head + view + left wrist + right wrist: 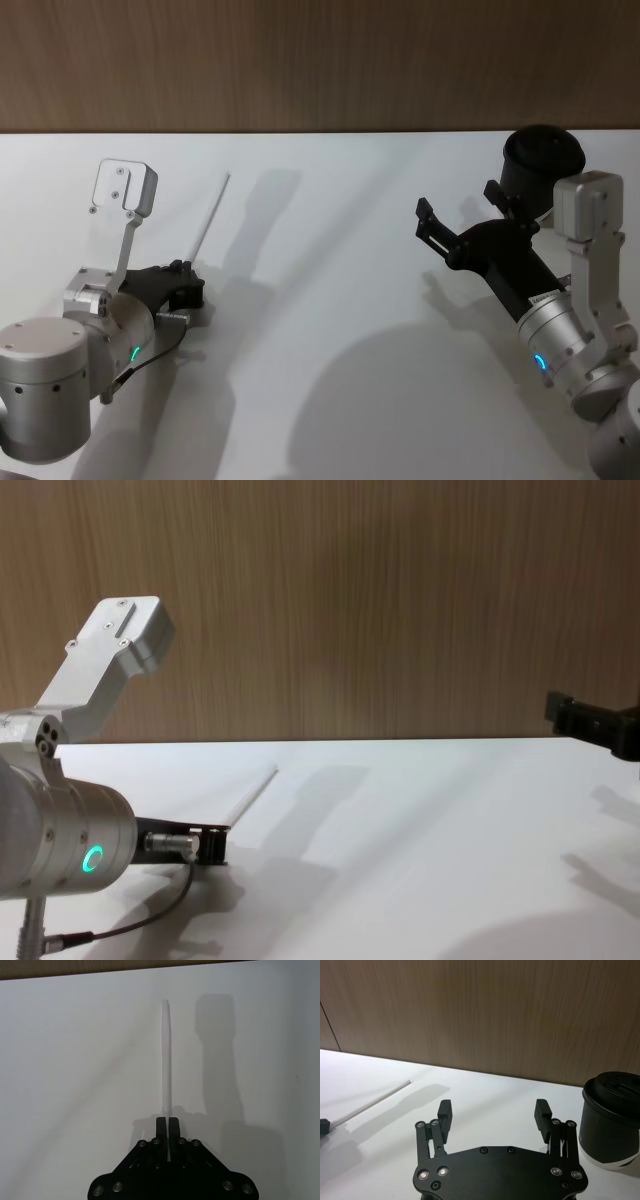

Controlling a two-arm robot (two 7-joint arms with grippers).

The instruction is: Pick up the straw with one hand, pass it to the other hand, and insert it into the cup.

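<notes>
Your head view looks forward and down from above: the table [330,350] takes most of it, and the wood wall [300,60] runs across the top. Your chest view sits lower and looks almost level across the same table to the same wall, with the left arm [60,840] large and near at its left edge. Your left wrist view looks from close behind the left gripper [167,1121] along the straw [166,1055]. Your right wrist view looks over the right gripper [493,1112] toward the wall. Like the head view, it takes in straw and cup [610,1115].
</notes>
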